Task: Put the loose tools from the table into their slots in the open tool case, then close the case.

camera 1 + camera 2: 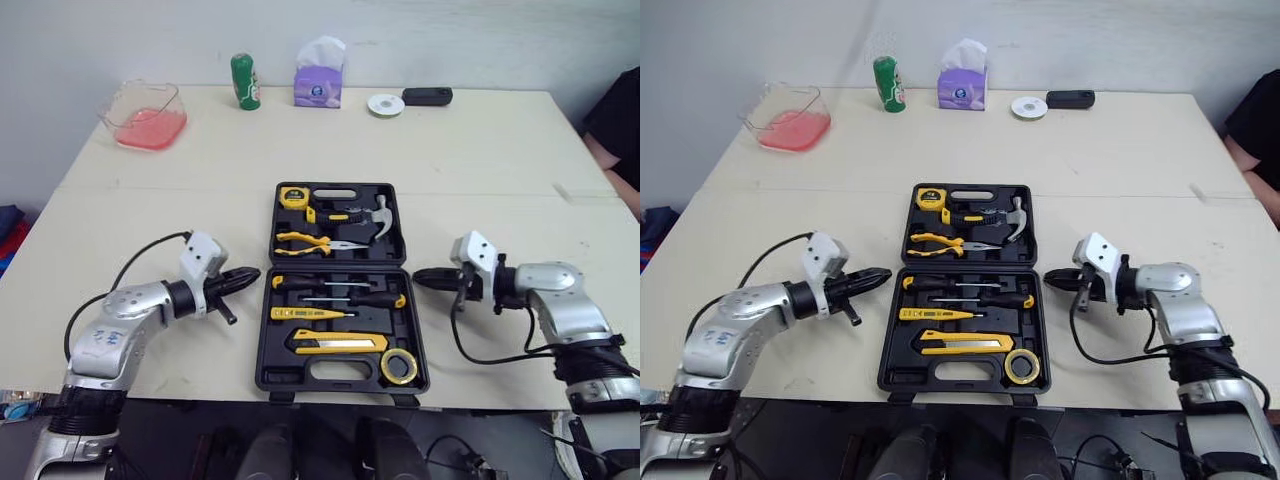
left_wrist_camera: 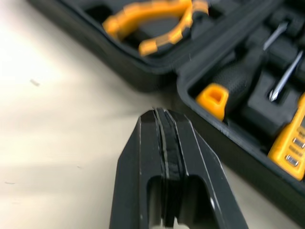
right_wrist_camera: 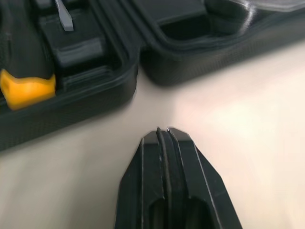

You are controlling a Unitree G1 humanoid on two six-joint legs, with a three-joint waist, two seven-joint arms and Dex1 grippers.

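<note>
Case [image 1: 266, 372]: open flat, mid counter [image 1: 480, 150], towards the near edge.
Far half: tape measure [image 1: 293, 197], hammer [image 1: 378, 212] and pliers [image 1: 318, 242], each in its slot.
Near half: screwdrivers [image 1: 335, 285], tester [image 1: 310, 313], knife [image 1: 340, 343] and tape roll [image 1: 399, 366], each in its slot.
Left jaws: clenched on nothing, tips just beside the case's left wall, by the hinge.
Right jaws: clenched on nothing, tips just beside the case's right wall, by the hinge.
Far edge: tub [image 1: 146, 115], can [image 1: 245, 81], tissue box [image 1: 318, 84].

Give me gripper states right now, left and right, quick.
Left gripper: closed, holding nothing, beside the tool case on its left side.
Right gripper: closed, holding nothing, beside the tool case on its right side.
</note>
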